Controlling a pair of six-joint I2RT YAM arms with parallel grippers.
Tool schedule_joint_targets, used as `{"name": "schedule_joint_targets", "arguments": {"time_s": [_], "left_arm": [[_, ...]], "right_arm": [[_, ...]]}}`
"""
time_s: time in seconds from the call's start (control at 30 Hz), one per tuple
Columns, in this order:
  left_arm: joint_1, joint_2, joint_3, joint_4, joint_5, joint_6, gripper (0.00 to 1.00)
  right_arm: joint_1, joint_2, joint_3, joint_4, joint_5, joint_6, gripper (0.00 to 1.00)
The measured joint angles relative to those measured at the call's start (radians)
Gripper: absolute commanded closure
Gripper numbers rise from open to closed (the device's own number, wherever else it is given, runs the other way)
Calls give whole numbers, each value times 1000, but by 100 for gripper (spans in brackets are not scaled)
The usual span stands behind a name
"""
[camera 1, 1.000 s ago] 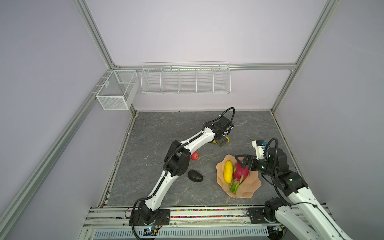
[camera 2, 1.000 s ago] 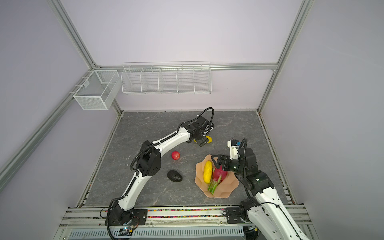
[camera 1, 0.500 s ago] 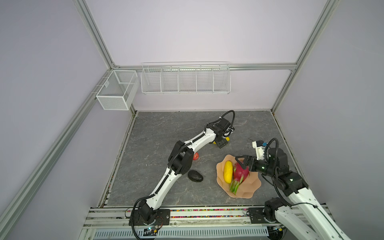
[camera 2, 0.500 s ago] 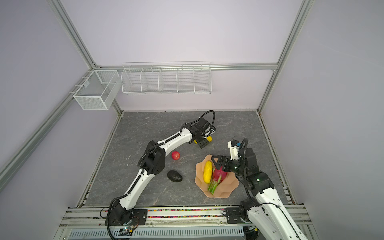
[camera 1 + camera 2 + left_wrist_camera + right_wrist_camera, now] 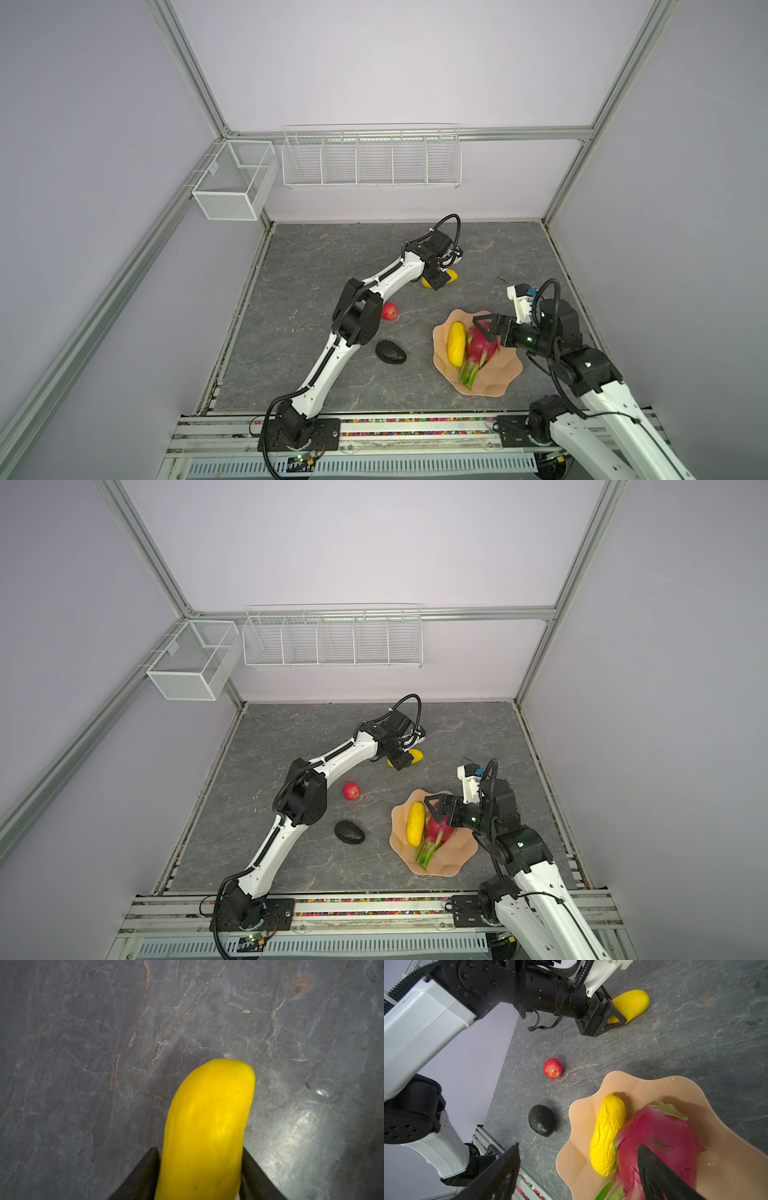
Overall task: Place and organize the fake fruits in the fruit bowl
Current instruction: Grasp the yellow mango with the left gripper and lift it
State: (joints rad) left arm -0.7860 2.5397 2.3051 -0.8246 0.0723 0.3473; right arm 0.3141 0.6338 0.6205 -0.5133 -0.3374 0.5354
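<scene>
A yellow fruit (image 5: 451, 275) (image 5: 209, 1126) lies on the grey table at the far middle. My left gripper (image 5: 436, 279) (image 5: 199, 1148) is closing on it, one finger on each side. The peach-pink fruit bowl (image 5: 498, 386) (image 5: 654, 1084) stands at the near right and holds a second yellow fruit (image 5: 456, 344) and the magenta dragon fruit (image 5: 482, 349). My right gripper (image 5: 484, 328) (image 5: 579, 1167) hovers open just above the dragon fruit (image 5: 660, 1126). The small red fruit (image 5: 389, 311) and the dark avocado (image 5: 390, 352) lie on the table left of the bowl.
A long white wire basket (image 5: 371, 156) hangs on the back wall and a smaller mesh one (image 5: 232, 183) on the left wall. The left arm's elbow (image 5: 357, 316) stands close beside the red fruit. A metal rail (image 5: 374, 428) borders the table's front.
My left gripper has reached a little further right along the yellow fruit and is closing its jaws onto it. The right arm has shifted slightly; the fruits in the bowl have not moved.
</scene>
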Motion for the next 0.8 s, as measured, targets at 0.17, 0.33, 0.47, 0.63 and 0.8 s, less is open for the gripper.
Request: {"name": "schedule_joint_targets", "arguments": {"time_s": [0.17, 0.33, 0.47, 0.63, 0.8], "left_arm": [[6, -2, -1, 8, 26, -53, 53], [22, -96, -138, 83, 41, -142, 54], [32, -220, -271, 122, 80, -188, 58], [19, -482, -547, 204, 139, -225, 57], [-91, -720, -752, 214, 144, -222, 57]], "right_arm": [[-34, -4, 9, -67, 0, 31, 11], [-71, -80, 4, -133, 1, 64, 11], [-78, -146, 0, -176, 0, 72, 11], [-78, -188, -5, -231, 7, 74, 11], [-78, -196, -13, -261, 5, 75, 11]]}}
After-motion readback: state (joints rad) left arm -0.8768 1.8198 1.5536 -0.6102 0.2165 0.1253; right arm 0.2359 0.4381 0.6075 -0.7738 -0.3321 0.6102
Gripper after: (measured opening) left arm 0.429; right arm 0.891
